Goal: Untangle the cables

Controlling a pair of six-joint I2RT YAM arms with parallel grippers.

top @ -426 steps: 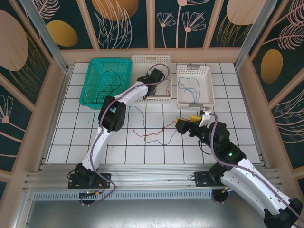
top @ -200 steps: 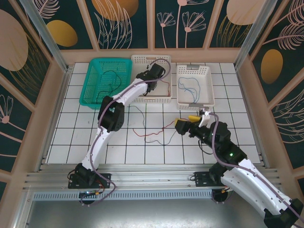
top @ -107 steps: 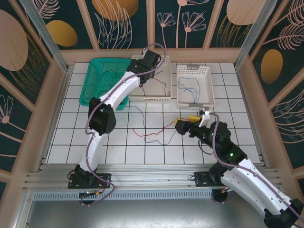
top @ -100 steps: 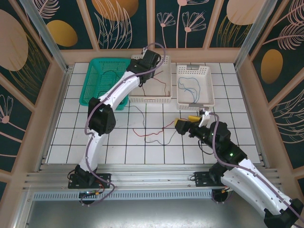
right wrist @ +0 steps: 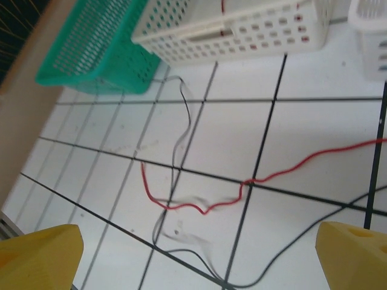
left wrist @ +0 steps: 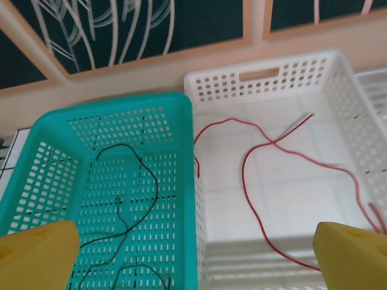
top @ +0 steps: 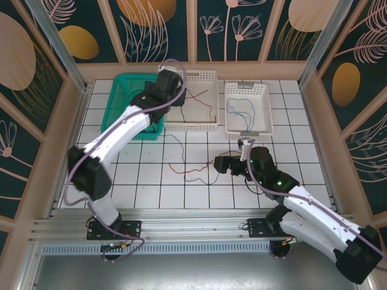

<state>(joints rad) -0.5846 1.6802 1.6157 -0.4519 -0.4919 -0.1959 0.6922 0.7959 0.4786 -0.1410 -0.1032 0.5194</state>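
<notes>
1. My left fingers [left wrist: 36, 257] are spread wide with nothing between them, and they hang above the shared edge of the teal basket [left wrist: 130, 104] and the middle white basket [left wrist: 260, 74]
2. A black cable [left wrist: 138, 199] curls loosely inside the teal basket
3. A red cable [left wrist: 257, 160] lies looped inside the middle white basket and crosses over itself
4. From overhead I see a blue cable [top: 240, 112] lying in the right white basket [top: 266, 115]
5. My right fingers [right wrist: 354, 257] are also fully apart and hold nothing, low over the tiled worktop [right wrist: 320, 130] in front of the baskets
6. Ahead of them on the worktop lie a second red cable [right wrist: 199, 206] and a dark cable [right wrist: 290, 257]; the red one crosses the dark one, and I cannot tell whether they are knotted
</notes>
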